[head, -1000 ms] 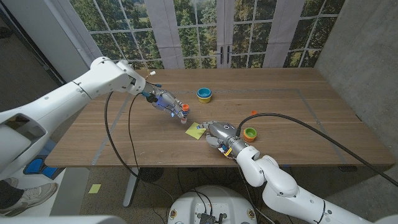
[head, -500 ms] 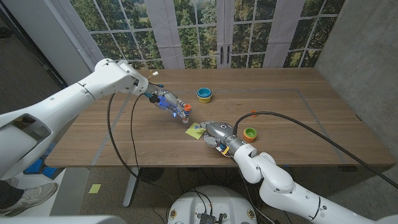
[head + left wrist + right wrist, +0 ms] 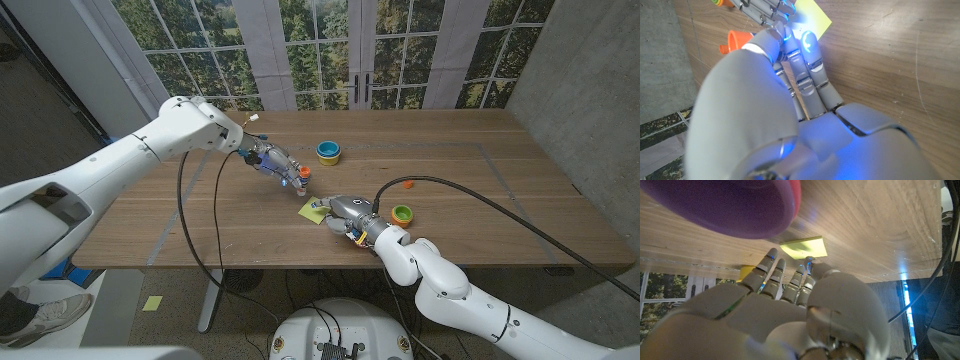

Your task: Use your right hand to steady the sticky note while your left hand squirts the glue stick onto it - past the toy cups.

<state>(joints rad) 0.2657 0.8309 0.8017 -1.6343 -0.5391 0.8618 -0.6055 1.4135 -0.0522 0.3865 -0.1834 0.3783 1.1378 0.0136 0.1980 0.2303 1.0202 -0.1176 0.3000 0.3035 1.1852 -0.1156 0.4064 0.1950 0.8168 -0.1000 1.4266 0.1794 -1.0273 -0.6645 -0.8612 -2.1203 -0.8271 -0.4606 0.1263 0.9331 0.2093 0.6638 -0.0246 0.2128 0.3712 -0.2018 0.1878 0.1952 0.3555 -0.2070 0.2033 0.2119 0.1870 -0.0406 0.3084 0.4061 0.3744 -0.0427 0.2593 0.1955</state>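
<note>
Head view: the left hand [image 3: 272,161] grips the orange-capped glue stick [image 3: 299,177] just beside the yellow sticky note [image 3: 315,212], which the right hand [image 3: 350,215] presses to the wooden table [image 3: 470,190], between two toy cups [image 3: 328,152]. Left wrist view: fingers [image 3: 807,65] curl above the note. Right wrist view: fingertips [image 3: 771,260] reach the note's edge.

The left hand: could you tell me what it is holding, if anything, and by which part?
The left hand grips the orange-capped glue stick around its body, the white end pointing down toward the yellow sticky note.
</note>
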